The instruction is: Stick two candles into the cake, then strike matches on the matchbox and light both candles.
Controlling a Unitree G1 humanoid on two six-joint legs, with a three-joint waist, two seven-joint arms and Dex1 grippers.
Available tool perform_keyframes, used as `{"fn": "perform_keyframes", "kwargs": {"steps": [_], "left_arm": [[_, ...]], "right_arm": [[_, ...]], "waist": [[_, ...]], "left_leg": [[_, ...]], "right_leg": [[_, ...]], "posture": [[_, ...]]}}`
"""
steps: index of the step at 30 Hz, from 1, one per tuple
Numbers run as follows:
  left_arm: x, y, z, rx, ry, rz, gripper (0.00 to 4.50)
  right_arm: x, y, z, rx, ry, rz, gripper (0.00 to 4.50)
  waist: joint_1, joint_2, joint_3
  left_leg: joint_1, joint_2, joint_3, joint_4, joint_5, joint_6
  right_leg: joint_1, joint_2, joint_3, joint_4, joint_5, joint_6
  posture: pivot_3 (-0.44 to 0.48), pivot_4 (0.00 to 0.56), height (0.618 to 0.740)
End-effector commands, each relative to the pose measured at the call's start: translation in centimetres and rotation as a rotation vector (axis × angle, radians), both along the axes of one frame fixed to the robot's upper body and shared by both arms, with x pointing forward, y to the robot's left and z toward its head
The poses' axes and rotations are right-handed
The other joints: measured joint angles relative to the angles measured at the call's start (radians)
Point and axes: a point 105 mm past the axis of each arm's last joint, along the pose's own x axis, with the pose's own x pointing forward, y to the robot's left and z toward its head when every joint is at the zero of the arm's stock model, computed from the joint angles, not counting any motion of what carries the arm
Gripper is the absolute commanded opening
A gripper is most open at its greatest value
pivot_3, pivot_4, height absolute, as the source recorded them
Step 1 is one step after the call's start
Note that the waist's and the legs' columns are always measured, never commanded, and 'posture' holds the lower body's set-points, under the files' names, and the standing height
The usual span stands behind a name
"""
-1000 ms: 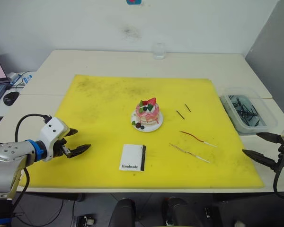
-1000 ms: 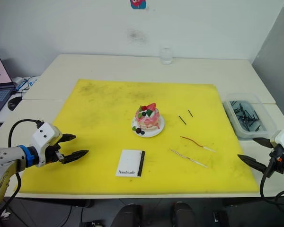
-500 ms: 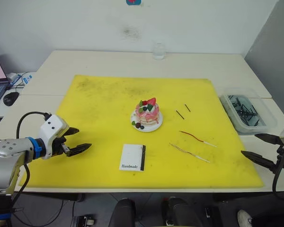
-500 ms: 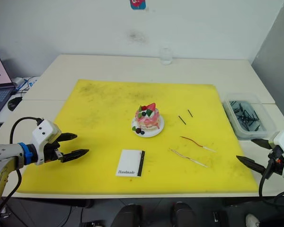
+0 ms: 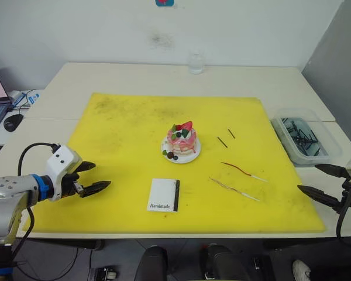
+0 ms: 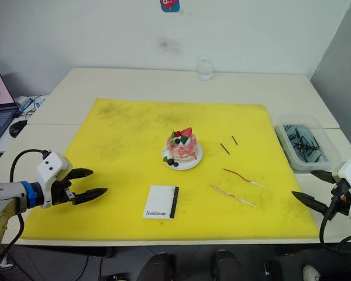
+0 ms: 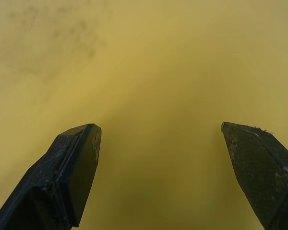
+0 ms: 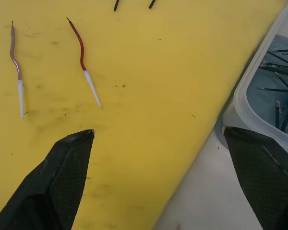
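Nothing done: candles (image 5: 238,180) loose at cake's (image 5: 182,140) 4 o'clock, matchbox (image 5: 164,195) untouched; both pincers (image 5: 91,177) (image 5: 318,181) spread, empty.

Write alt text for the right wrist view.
The open right tool hovers over the edge of the yellow mat. Beyond it, two thin candles lie flat on the mat. A clear tray of dark sticks sits beside the mat.

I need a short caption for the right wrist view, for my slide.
Open right tool poised above the yellow mat, two candles lying ahead, box of matches beside.
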Motion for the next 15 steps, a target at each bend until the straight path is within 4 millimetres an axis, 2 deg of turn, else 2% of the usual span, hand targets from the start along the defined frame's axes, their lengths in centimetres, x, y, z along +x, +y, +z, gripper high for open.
{"fn": "perform_keyframes", "kwargs": {"steps": [1, 3, 5, 7, 12, 15], "left_arm": [[-0.1, -1.6, 1.8, -0.023, -0.064, -0.055, 4.46], [-0.8, -3.3, 2.1, -0.061, -0.049, -0.123, 4.46], [-1.8, -6.2, 2.4, -0.116, -0.027, -0.233, 4.46], [-2.5, -8.3, 2.8, -0.145, -0.022, -0.301, 4.46], [-4.3, -13.3, 3.6, -0.238, -0.015, -0.472, 4.46], [-5.4, -15.6, 3.9, -0.275, -0.009, -0.565, 4.46]], "right_arm": [[-0.1, 0.4, 1.6, -0.018, -0.06, 0.023, 4.5], [-0.1, 1.0, 1.9, -0.019, -0.064, 0.05, 4.5], [0.3, 2.1, 2.3, -0.016, -0.064, 0.091, 4.5], [0.5, 2.9, 2.3, -0.02, -0.046, 0.113, 4.5], [1.2, 4.7, 1.4, -0.063, 0.061, 0.126, 4.5], [1.5, 5.7, 0.8, -0.091, 0.1, 0.155, 4.5]], "waist": [[0.0, 0.0, 0.0], [0.0, 0.0, 0.0], [0.0, 0.0, 0.0], [0.0, 0.0, 0.0], [0.0, 0.0, 0.0], [0.0, 0.0, 0.0]], "left_leg": [[0.0, 0.0, 0.0, 0.0, 0.0, 0.0], [0.001, 0.0, 0.0, 0.0, 0.0, 0.0], [0.001, 0.0, 0.0, 0.0, 0.0, 0.0], [0.002, 0.0, 0.0, 0.0, 0.0, 0.0], [0.003, 0.0, 0.0, 0.0, 0.0, 0.0], [0.003, -0.001, 0.0, 0.001, 0.0, 0.0]], "right_leg": [[0.0, 0.0, 0.0, 0.0, 0.0, 0.0], [0.001, 0.0, 0.0, 0.0, 0.0, 0.0], [0.002, 0.0, 0.0, 0.0, 0.0, 0.0], [0.002, 0.0, 0.001, 0.0, 0.001, 0.001], [0.003, 0.0, 0.001, 0.001, 0.001, 0.001], [0.003, 0.0, 0.001, 0.001, 0.001, 0.001]], "posture": [[0.0, 0.15, 0.74], [0.0, 0.15, 0.74], [0.0, 0.15, 0.74], [0.0, 0.15, 0.74], [0.0, 0.15, 0.74], [0.0, 0.15, 0.74]]}}
